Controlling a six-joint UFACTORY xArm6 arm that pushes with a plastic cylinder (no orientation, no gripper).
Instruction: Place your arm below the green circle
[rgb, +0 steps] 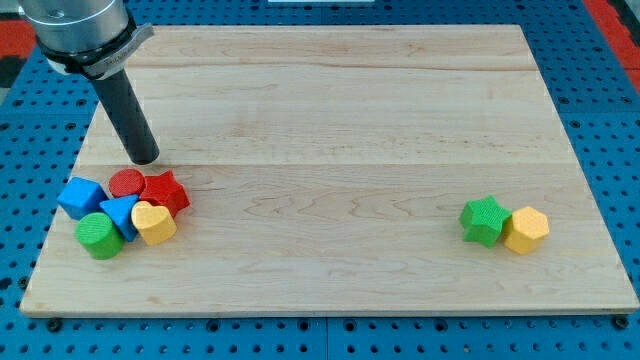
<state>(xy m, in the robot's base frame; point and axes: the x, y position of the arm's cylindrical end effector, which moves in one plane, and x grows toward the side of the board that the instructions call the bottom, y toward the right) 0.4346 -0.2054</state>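
Observation:
The green circle (98, 235) is a round green block at the lower left of the wooden board (330, 120). It touches the blue triangle (121, 214). My tip (146, 158) is above the cluster, just above the red circle (126, 181). It stands well above and slightly right of the green circle.
The left cluster also holds a blue cube (81, 196), a red star (165, 191) and a yellow block (154, 222). At the right, a green star (484, 220) touches a yellow hexagon (526, 230). The board's left edge and bottom edge lie close to the green circle.

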